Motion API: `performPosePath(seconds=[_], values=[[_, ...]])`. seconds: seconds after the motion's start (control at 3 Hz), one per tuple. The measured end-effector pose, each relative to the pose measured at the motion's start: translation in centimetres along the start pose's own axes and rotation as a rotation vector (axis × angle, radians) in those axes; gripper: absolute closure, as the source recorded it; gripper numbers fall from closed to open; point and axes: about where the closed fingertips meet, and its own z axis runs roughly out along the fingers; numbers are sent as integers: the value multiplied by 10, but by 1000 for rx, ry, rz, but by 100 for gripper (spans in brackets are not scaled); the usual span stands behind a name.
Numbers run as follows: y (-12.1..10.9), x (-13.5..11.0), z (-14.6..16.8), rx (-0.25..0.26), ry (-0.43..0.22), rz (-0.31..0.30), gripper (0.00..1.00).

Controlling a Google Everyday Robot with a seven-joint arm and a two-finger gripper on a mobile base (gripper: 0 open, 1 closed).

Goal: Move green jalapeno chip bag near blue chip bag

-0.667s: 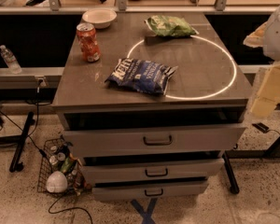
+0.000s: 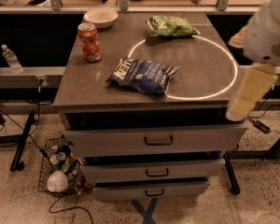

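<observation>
The green jalapeno chip bag (image 2: 171, 26) lies at the back right of the cabinet top, on the rim of a bright light ring. The blue chip bag (image 2: 142, 75) with white lettering lies near the middle front, across the ring's left front rim. The two bags are well apart. My gripper (image 2: 237, 112) hangs at the right edge of the view, beside the cabinet's front right corner and below my white arm (image 2: 270, 27). It is away from both bags and holds nothing that I can see.
A red soda can (image 2: 89, 42) stands at the left of the grey cabinet top (image 2: 84, 85), with a white bowl (image 2: 101, 17) behind it. Drawers (image 2: 158, 139) are below. A wire basket of clutter (image 2: 60, 169) and cables sit on the floor at the left.
My arm and gripper have shifted a little to the left, toward the cabinet's right edge. The bags, can and bowl have not moved.
</observation>
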Motion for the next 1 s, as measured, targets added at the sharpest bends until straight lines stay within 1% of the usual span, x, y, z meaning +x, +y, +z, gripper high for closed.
performPosePath(seconds=[0.33, 0.67, 1.0], values=[[-50, -26, 38, -26, -101, -69, 0], [-113, -64, 66, 24, -218, -86, 0], [-178, -111, 95, 83, -353, -104, 0]])
